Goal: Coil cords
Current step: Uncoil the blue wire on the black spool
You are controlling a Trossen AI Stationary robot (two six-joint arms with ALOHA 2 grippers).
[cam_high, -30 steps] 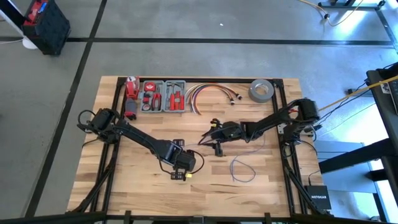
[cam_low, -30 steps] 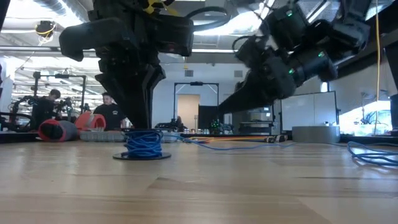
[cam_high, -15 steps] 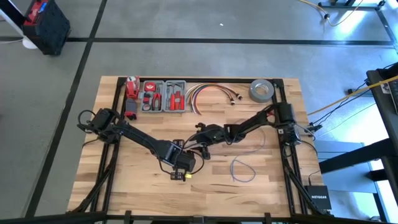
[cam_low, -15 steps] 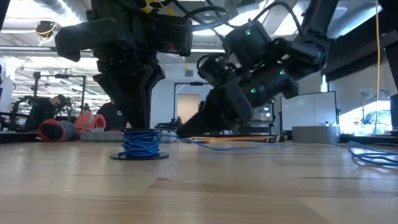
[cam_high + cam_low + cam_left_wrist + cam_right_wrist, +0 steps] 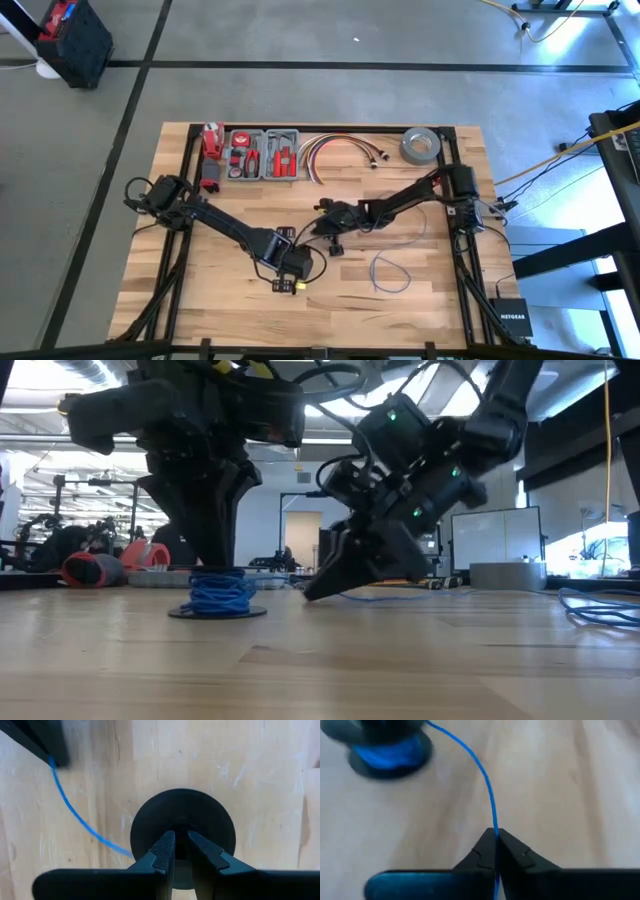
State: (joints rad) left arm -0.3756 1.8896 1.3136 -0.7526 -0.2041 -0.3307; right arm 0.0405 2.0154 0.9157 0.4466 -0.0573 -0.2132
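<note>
1. i have the left gripper [image 5: 176,851] straight above the black spool [image 5: 182,832], its jaws nearly closed on the spool's centre post, holding it down on the table [image 5: 200,290].
2. the spool sits near the middle of the table, and a stack of blue wire [image 5: 218,591] is already wound on it above its round base, so i judge a good part of the coiling done.
3. the right gripper [image 5: 495,841] is just beside the spool on the tape-roll side, jaws closed tight on the blue wire, with its tip down at the table.
4. from those jaws the wire runs across the bare wood to the spool in a gentle curve, not pulled straight.
5. what is left: a loose tail of the wire [image 5: 392,268] lies in a loop well away from the spool, toward the right arm's base, so there is more to feed in.
6. i would judge the next wraps need the right arm to circle the spool while the left keeps it pinned.
7. beyond the spool, the grey tape roll [image 5: 421,146], the red, yellow and white cable bundle [image 5: 335,153] and the tool tray [image 5: 262,155] lie along the far edge, untouched.
</note>
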